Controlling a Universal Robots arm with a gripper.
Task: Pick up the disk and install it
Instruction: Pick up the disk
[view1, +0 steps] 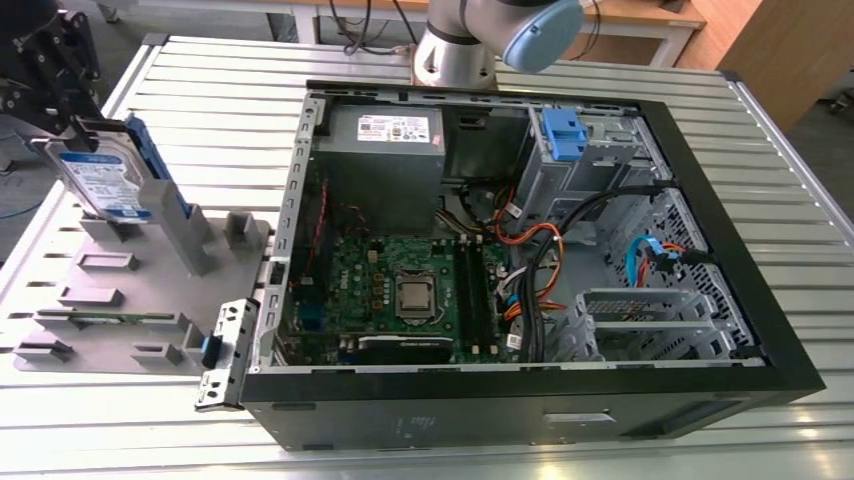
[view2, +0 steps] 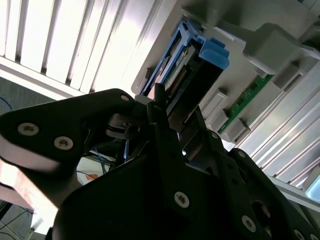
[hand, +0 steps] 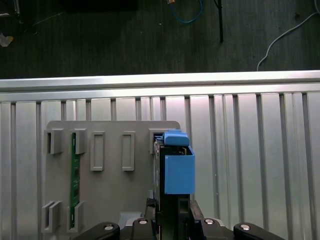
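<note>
Slatted metal table (view1: 214, 70) as ground. On it: the disk (view1: 107, 180) (hand: 177, 172), upright in a grey holder (view1: 120, 300), at nine o'clock from the open computer case (view1: 467, 420) in the exterior view. At its upper edge: the gripper (view1: 78, 128) (hand: 172, 217), straddling it; clamped or loose, cannot tell

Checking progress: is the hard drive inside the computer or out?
Out: the hard drive stands upright in the grey rack, beside the case.
</note>
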